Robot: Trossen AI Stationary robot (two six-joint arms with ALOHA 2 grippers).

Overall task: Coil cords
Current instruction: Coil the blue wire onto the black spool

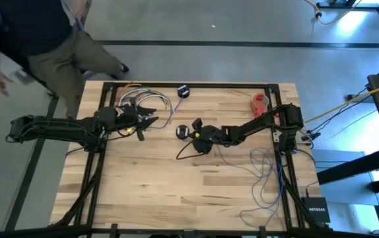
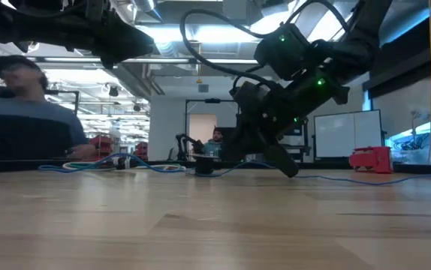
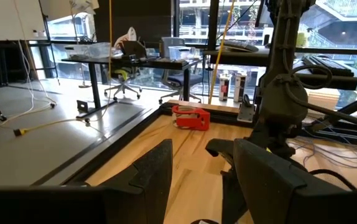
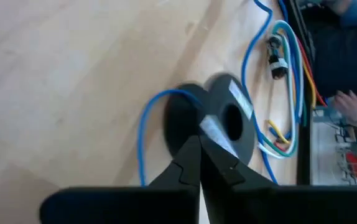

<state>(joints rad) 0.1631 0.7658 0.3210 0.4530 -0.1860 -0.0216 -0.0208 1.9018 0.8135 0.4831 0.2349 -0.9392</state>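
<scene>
high view: we find the right gripper [image 1: 198, 134] reached to mid-table, down at a small black puck [image 1: 182, 131], with the thin blue cord [image 1: 263, 173] trailing off in loose loops towards the right edge of the table [image 1: 176, 192]. a second black puck [image 1: 183, 91] lies near the far edge beside a bundle of coloured wires [image 1: 151, 100]. the left gripper [image 1: 144, 121] hangs just beside that bundle. a red tape roll [image 1: 261, 103] sits at the far right. a person [image 1: 51, 39] stands beyond the far left corner.

low view: the right gripper [image 2: 279, 159] is tilted down to the wood, its tip at the table surface beside the puck [image 2: 204, 166].

left wrist view: the left gripper's fingers [image 3: 157, 171] stand partly open with nothing between them.

right wrist view: the right fingers [image 4: 194, 165] are pressed together, tips against the near edge of the puck [image 4: 219, 121]; the cord [image 4: 144, 134] curves just beside them. we cannot tell whether anything is pinched.

judgement: the step in hand is taking up the puck end; coiling has not begun. the next move calls for confirming the hold, then gathering the loose loops towards the puck.
</scene>
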